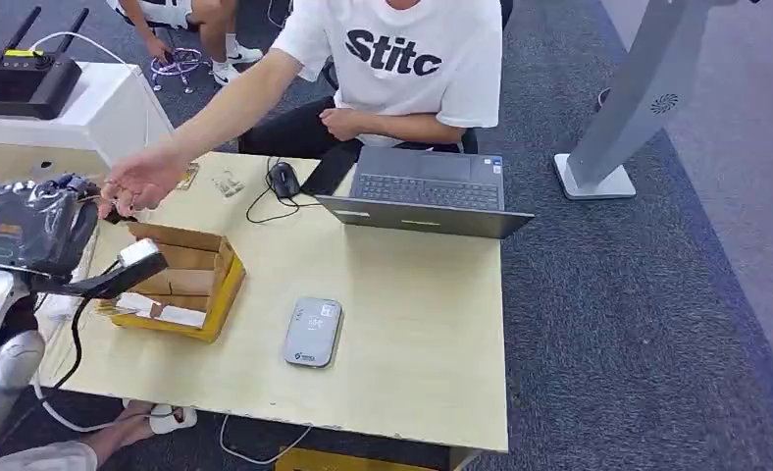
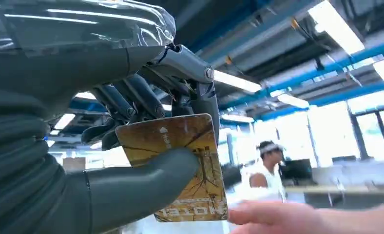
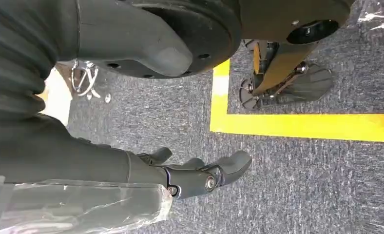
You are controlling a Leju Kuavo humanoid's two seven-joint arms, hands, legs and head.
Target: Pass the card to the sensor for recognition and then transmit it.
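The left hand is pinching a yellow-brown hotel key card, the thick thumb pressing across the card's face while the darker fingers are backing it from behind. In the head view this hand is raised at the table's left edge, above the open cardboard box, and a seated person's hand is reaching in right beside it; in the left wrist view that person's fingers are nearing the card's free lower corner. The grey card reader is lying flat on the table, well apart from the card. The right hand is hanging over the carpet, its fingers loosely extended and holding nothing. The card looks thin, light, stiff and slick, so it is likely to slide if squeezed loosely; the uncovered edge away from the thumb seems the safest place for a receiver to take hold.
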